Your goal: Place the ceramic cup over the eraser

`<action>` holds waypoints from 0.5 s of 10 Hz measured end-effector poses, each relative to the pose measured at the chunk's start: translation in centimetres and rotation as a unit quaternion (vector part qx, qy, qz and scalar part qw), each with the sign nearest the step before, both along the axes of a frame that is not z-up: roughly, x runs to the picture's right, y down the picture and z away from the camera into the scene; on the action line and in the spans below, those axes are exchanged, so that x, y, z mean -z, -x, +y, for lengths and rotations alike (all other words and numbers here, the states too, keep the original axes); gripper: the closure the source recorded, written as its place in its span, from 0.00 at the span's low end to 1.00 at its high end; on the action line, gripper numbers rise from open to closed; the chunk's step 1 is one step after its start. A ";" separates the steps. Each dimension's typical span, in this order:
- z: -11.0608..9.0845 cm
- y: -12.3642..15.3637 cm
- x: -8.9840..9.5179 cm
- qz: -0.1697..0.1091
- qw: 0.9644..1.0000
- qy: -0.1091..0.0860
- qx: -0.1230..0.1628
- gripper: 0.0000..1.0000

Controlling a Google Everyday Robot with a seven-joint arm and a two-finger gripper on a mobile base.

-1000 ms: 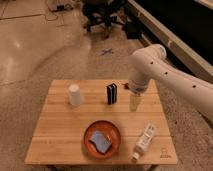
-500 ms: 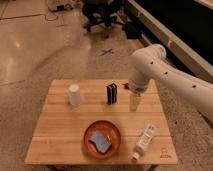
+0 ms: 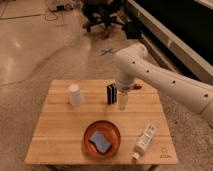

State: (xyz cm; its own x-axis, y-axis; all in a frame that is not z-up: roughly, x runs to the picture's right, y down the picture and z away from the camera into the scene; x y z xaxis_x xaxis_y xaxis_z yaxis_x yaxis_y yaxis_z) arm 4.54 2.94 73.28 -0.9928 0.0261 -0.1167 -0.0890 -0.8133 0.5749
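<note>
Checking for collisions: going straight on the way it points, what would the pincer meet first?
Pointing down, the pincer would probably meet the light wooden tabletop first, just beside the upright black white-striped eraser block; depth is unclear.

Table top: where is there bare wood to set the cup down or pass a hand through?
Bare wood lies between the ceramic cup and the eraser, and at the left front of the table, left of the orange bowl. Crowded: the gripper hangs well above the table, and the white bottle lies close to the bowl.
</note>
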 end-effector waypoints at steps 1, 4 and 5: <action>-0.4 1.8 -0.7 -0.007 1.000 -0.001 0.010 0.20; -1.8 6.7 -2.8 -0.024 0.999 -0.001 0.037 0.20; -2.7 8.2 -3.6 -0.030 0.999 0.000 0.044 0.20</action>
